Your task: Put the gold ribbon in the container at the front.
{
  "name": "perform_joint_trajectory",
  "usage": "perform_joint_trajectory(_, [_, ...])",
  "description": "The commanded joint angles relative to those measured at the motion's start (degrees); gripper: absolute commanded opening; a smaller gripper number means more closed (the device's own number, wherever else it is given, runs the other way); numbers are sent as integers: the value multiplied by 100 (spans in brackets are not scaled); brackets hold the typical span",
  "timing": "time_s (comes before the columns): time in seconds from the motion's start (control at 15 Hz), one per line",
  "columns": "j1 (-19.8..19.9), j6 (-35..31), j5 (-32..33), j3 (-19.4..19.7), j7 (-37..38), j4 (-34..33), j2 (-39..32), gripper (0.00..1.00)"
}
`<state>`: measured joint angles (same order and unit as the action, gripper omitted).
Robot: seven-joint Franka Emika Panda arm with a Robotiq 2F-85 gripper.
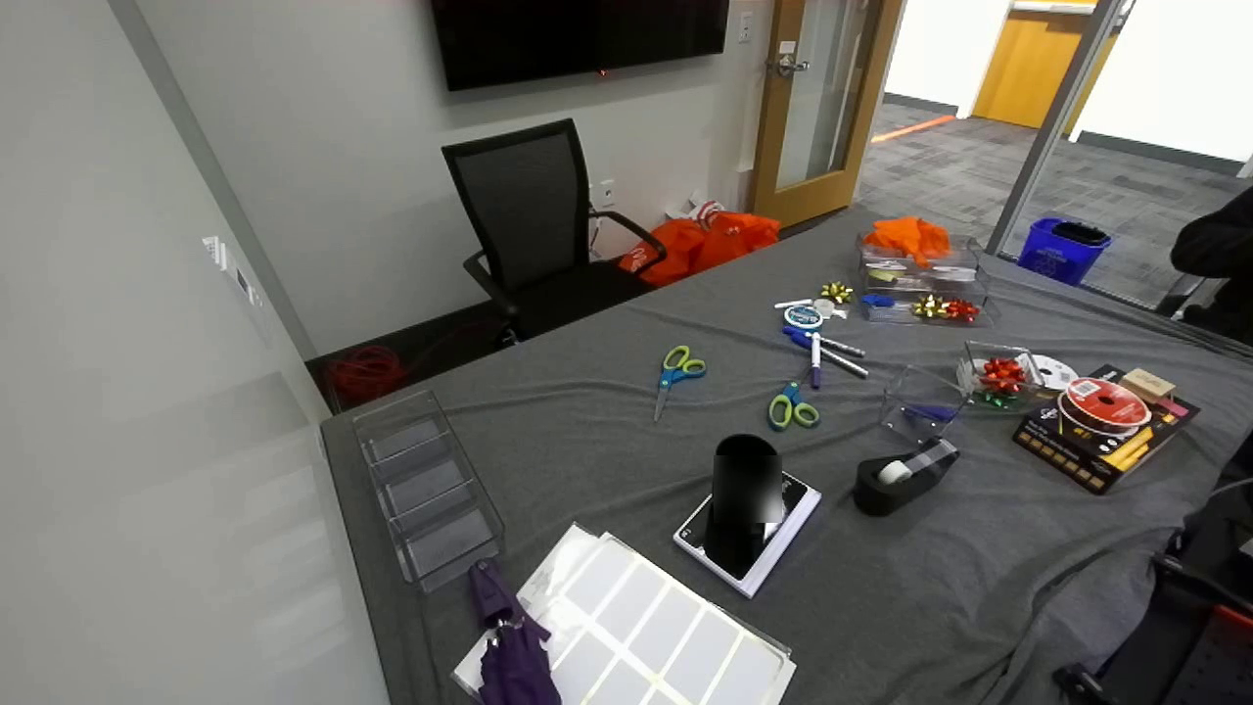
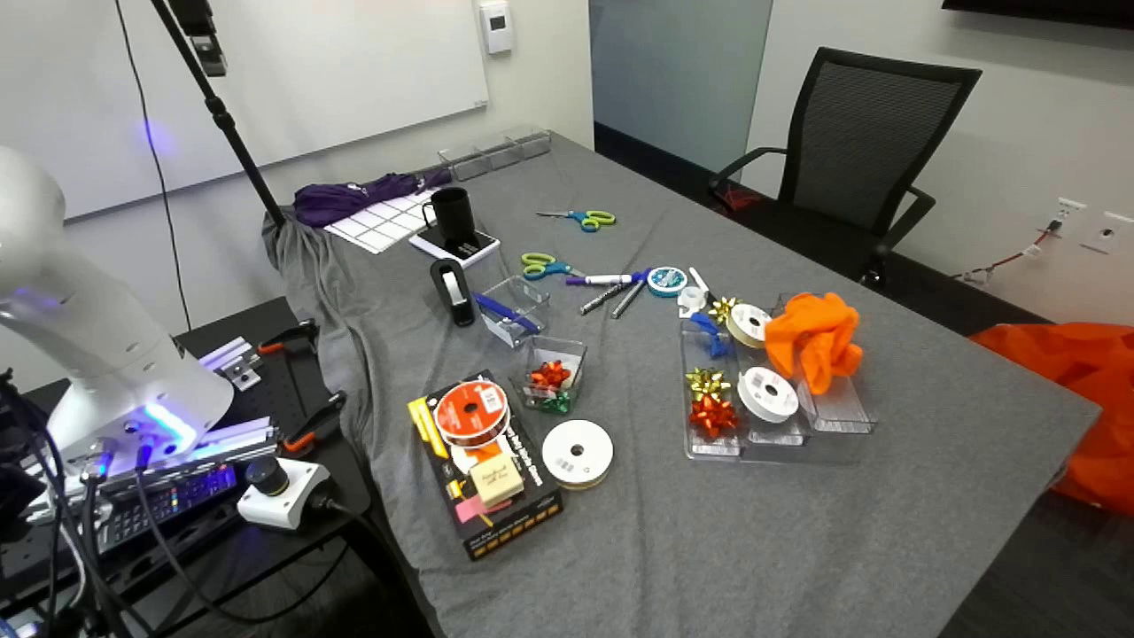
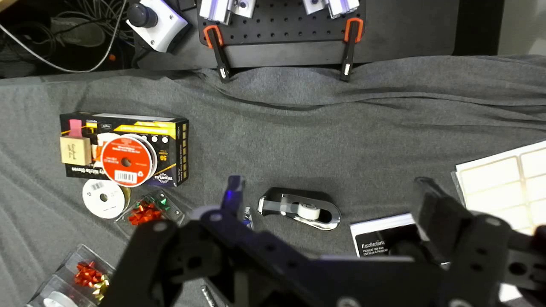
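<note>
The jaws are spread wide, with a big gap in between. In the wrist view the gripper [image 3: 330, 187] is up above a gray cloth [image 3: 264, 140], and a black tape holder [image 3: 305, 209] lying on that cloth shows in the gap.

I see more than 1 gold thing, so I cannot tell which is the gold ribbon. 1 gold bow [image 1: 837, 292] sits on the cloth, just beside a clear tray [image 2: 842, 410] with steps. A 2nd gold bow [image 2: 709, 382] is in that tray, next to a red bow [image 2: 713, 416]. A white spool [image 2: 578, 462] with a gold edge lies on the cloth, just beside a black box [image 2: 532, 483]. I also cannot tell which clear thing is the container at the front.

On the black box are a red spool [image 2: 471, 412] and a tan block [image 2: 496, 479]. Near it is a small clear box [image 2: 571, 356] with a shiny red bow [image 2: 550, 376] and a green bow [image 2: 558, 403] in it. Next to that is 1 more clear box [image 2: 530, 303], with a blue pen [image 2: 505, 312] in it. A soft orange cloth [image 2: 815, 341] is heaped on the tray with steps.

A black mug [image 2: 454, 214] stands on a flat black and white pack [image 2: 468, 251]. 2 pairs of scissors [image 1: 670, 376] with green and blue handles lie on the cloth. A purple umbrella [image 1: 514, 651] lies partly on white sheets [image 1: 646, 627].
</note>
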<state>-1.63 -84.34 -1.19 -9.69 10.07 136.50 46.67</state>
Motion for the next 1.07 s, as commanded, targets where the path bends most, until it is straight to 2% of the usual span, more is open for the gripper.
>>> perform_joint_trajectory(0.0, [-49,12,23,33,27,-15,-13,100])
perform_joint_trajectory(0.13, [-49,12,23,33,27,-15,-13,100])
perform_joint_trajectory(0.4, [190,-508,-262,254,335,-67,-279,100])
perform_joint_trajectory(0.8, [283,-1014,-6,387,132,183,-358,100])
perform_joint_trajectory(0.87, [-49,12,23,33,27,-15,-13,100])
perform_joint_trajectory(1.0, [-49,12,23,33,27,-15,-13,100])
